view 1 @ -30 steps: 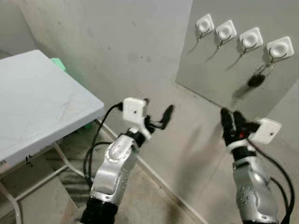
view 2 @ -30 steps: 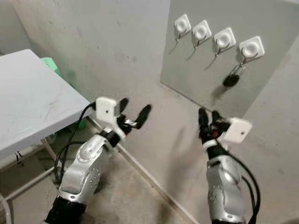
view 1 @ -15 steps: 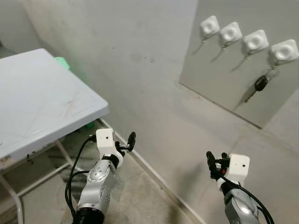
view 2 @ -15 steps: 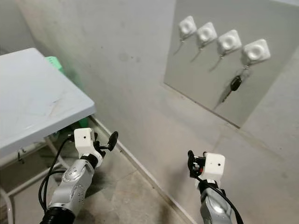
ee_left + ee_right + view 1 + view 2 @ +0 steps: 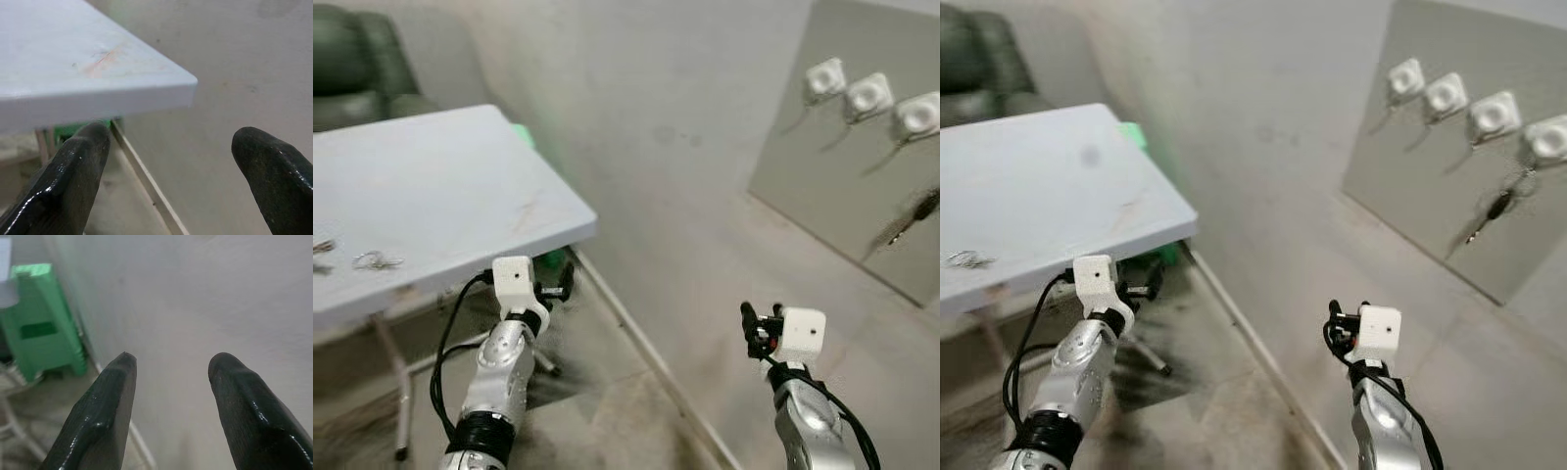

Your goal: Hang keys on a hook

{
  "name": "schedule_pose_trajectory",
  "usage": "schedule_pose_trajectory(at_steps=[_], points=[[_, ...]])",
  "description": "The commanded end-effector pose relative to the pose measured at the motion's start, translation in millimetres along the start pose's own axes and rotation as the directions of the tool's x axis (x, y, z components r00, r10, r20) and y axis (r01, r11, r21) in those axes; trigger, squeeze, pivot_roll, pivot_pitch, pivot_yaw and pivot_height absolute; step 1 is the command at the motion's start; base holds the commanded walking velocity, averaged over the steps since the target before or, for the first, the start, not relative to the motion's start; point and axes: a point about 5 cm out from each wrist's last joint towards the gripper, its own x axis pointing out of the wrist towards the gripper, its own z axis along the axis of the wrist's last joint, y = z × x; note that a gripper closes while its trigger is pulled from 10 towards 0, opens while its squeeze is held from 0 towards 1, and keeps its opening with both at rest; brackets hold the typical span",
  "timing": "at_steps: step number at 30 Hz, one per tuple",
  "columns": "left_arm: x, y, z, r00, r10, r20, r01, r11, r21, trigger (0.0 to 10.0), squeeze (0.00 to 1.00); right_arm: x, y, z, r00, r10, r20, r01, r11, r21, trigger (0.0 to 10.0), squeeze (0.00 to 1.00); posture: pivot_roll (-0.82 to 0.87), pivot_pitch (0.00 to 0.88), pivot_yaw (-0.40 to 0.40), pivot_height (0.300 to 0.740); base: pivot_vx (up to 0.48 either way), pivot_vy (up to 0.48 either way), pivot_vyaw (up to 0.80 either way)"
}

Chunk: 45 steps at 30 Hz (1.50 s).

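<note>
Black key (image 5: 1494,208) hangs on the hook (image 5: 1546,141) now; I've dropped both empty, open grippers, left (image 5: 171,171) and right (image 5: 168,396), turning to the table (image 5: 460,196).

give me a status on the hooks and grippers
Left gripper open, low by white table. Right gripper open, empty. Black-headed key hanging from white wall hook. Nothing in the way.

The dark key (image 5: 1494,209) hanging on the grey wall panel (image 5: 1430,186) is blurred, so I cannot read its shape. The small metal key ring (image 5: 374,260) on my white plastic table (image 5: 440,196) is too small to tell details. The picture edge cuts the rightmost white square hook (image 5: 918,114). The green plastic stool (image 5: 41,318) is partly hidden.
</note>
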Motion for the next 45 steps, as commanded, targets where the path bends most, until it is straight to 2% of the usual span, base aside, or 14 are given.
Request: schedule_pose_trajectory(at_steps=[1,10,17,19,24,31,34,45], points=[[0.8,-4.3,-2.3,1.000,-0.010,-0.009,0.010,1.000,0.021,10.0,0.00,0.8,-3.5,2.4,1.000,-0.017,0.014,0.017,1.000,0.001,10.0,0.00,-0.03,0.000,-0.011,0.740,0.000,0.000,0.79],[2.6,-9.2,-4.6,1.000,-0.014,-0.016,0.014,1.000,0.001,10.0,0.00,3.1,-5.1,5.7,1.000,-0.009,0.025,0.009,1.000,-0.009,10.0,0.00,-0.03,0.000,-0.017,0.740,0.000,0.000,0.79],[2.7,-10.5,-0.2,0.999,-0.034,0.015,0.034,0.999,0.012,10.0,0.00,4.9,-3.2,10.9,0.999,0.012,0.047,-0.012,1.000,0.006,10.0,0.00,-0.03,0.000,-0.022,0.740,0.000,0.000,0.71],[1.7,-12.4,1.4,0.998,-0.062,0.030,0.062,0.998,0.016,10.0,0.00,4.1,-1.0,13.3,0.998,0.030,0.061,-0.032,0.999,0.041,10.0,0.00,-0.03,0.000,-0.022,0.740,0.000,0.000,0.00],[-3.8,-13.7,0.3,0.994,-0.097,0.053,0.096,0.995,0.027,10.0,0.00,-0.2,1.5,15.3,0.994,0.073,0.078,-0.077,0.996,0.045,10.0,0.00,-0.03,0.000,-0.023,0.740,0.000,0.000,0.00],[-23.2,-20.6,-10.4,0.986,-0.156,0.060,0.156,0.988,-0.007,10.0,0.00,-18.7,15.4,22.1,0.976,0.170,0.136,-0.184,0.979,0.094,10.0,0.00,-0.04,0.000,-0.021,0.740,0.000,0.000,0.00],[-28.4,-21.0,-12.9,0.987,-0.147,0.064,0.149,0.989,-0.025,10.0,0.00,-22.6,16.7,21.7,0.976,0.172,0.134,-0.184,0.979,0.085,10.0,0.00,-0.03,0.000,-0.024,0.740,0.000,0.000,0.00],[-32.1,-21.2,-9.8,0.989,-0.124,0.078,0.129,0.989,-0.070,10.0,0.00,-25.4,17.1,24.0,0.975,0.187,0.123,-0.199,0.976,0.093,10.0,0.00,-0.03,0.000,-0.033,0.740,0.000,0.000,0.00]])
